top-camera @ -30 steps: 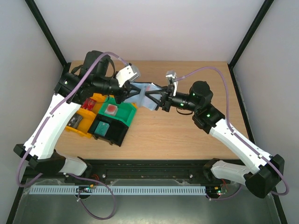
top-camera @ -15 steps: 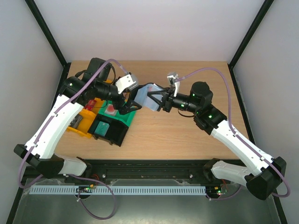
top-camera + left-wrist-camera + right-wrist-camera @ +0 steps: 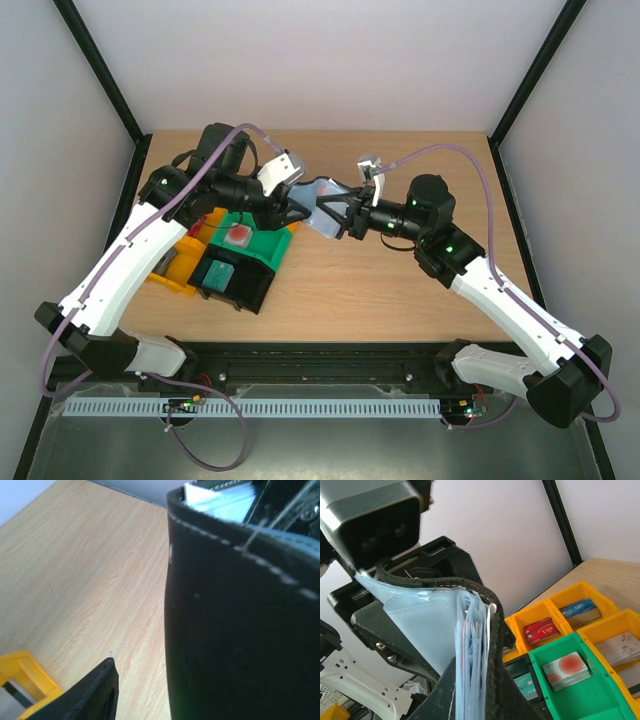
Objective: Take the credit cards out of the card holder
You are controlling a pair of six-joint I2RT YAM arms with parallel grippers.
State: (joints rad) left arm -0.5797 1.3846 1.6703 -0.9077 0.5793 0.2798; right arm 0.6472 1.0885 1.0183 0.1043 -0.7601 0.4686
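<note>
One red VIP card (image 3: 540,629), yellow bin (image 3: 530,611); black card holder (image 3: 415,620)

Bins (image 3: 268,250) crowd left side, card holder (image 3: 318,203) midair, bare table (image 3: 400,300) right.

I find the card holder (image 3: 316,203) off the table (image 3: 400,290), above its far middle. It is a black stitched bifold, spread open, with its pale blue clear pockets exposed. The credit cards (image 3: 469,630) stand edge-on inside the fold, tightly stacked, with thin red and white edges showing.
</note>
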